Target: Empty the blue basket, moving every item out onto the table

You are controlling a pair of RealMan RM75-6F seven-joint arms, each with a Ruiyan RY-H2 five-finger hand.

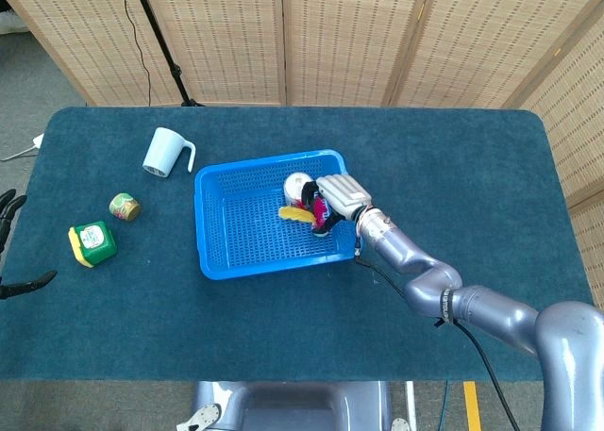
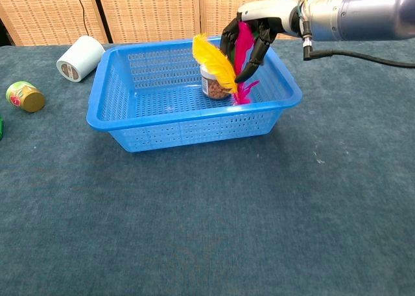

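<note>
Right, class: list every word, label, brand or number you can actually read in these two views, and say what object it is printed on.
No text here can be read.
Green box: a printed label, too small to read.
Small green can: a coloured label, blurred.
Jar in the blue basket: no legible label.
White mug: plain.
Right hand and feather shuttlecock: no markings visible.

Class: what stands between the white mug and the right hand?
The blue basket's left wall and bare floor, then the jar beside the right hand; chest view shows it.
</note>
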